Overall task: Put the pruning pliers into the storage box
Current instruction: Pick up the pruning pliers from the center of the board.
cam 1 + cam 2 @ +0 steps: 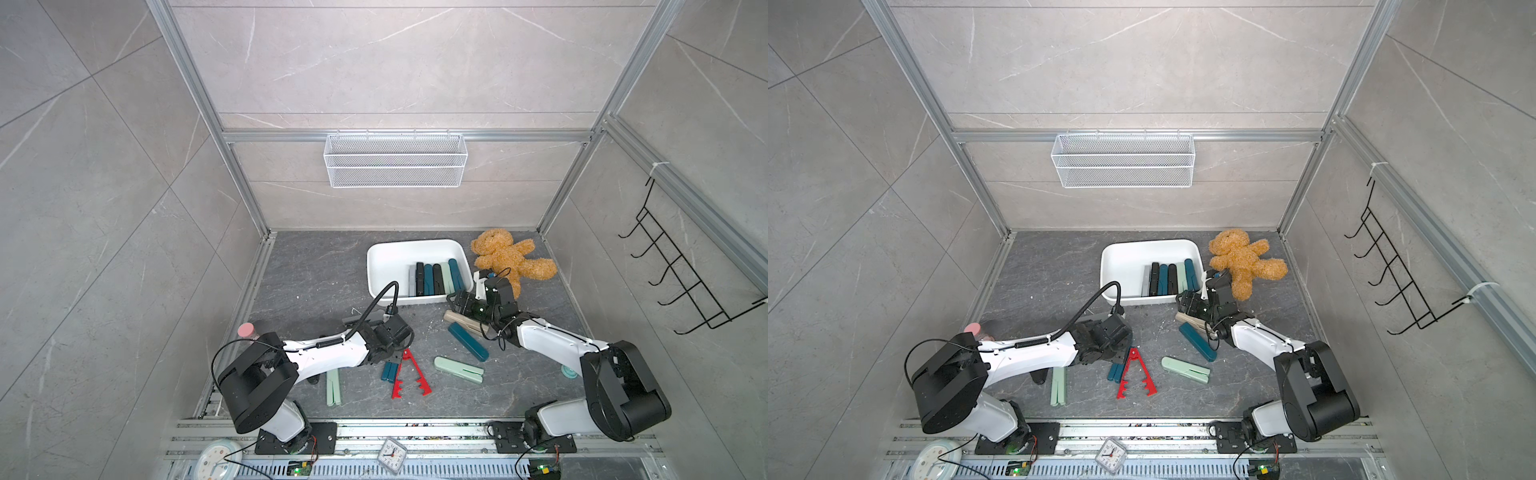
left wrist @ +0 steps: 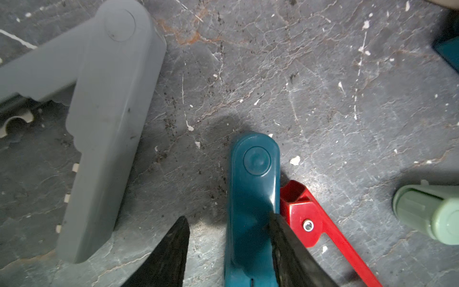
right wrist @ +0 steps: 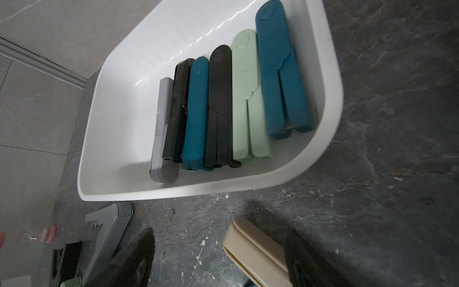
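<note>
Both top views: even diffuse light, soft shadows, wide-angle bowing at the edges. Wrist views dimmer; black left gripper (image 2: 228,218) and right gripper (image 3: 219,231) out of focus. Glare streaks on glossy white plastic storage box (image 3: 161,49) wall beyond right gripper.

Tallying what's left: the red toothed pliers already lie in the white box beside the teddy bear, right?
No. The red toothed pliers lie on the table, outside the white box beside the teddy bear. Both top views show it.
</note>
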`<state>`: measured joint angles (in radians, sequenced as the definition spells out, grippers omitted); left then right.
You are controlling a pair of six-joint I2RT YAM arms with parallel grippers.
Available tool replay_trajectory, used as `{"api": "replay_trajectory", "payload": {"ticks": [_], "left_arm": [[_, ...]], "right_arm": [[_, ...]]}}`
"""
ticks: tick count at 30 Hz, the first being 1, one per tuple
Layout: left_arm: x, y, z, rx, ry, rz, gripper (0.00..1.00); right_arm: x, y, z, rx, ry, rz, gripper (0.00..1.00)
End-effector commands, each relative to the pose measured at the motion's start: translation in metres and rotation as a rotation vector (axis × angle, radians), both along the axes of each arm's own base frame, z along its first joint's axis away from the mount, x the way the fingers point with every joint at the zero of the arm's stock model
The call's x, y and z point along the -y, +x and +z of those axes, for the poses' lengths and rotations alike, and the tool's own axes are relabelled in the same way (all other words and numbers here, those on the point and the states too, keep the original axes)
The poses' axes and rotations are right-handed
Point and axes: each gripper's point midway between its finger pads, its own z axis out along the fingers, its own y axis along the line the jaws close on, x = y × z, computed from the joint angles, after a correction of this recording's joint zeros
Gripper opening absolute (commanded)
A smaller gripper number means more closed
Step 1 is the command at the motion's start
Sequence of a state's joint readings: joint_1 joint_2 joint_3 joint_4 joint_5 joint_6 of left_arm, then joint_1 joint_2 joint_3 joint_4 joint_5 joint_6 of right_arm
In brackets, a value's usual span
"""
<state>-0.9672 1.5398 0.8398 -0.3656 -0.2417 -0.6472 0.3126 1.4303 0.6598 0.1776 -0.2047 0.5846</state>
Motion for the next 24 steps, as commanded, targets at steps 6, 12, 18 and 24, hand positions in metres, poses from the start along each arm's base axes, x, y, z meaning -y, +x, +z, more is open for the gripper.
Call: {"api": "replay_trajectory", "payload": {"ticks": [6,12,18,24], "left_arm": [[0.003,-0.011,-0.016,-0.078,0.015,-0.016,0.54],[0.002,-0.014,-0.019,-0.095,0.020,-0.007,0.54],[0.000,-0.012,-0.013,-0.075,0.019,-0.001,0.54],[-0.002,-0.013,-0.020,-0.093,0.038,0.002,0.54]], "right_arm": [[0.004,0.000,0.000,0.012,-0.002,-0.020,0.83],[0.005,0.000,0.000,0.011,-0.004,-0.022,0.83],[0.005,0.000,0.000,0.011,-0.004,-0.024,0.83],[0.006,-0.001,-0.001,0.008,-0.006,-0.026,0.83]]}}
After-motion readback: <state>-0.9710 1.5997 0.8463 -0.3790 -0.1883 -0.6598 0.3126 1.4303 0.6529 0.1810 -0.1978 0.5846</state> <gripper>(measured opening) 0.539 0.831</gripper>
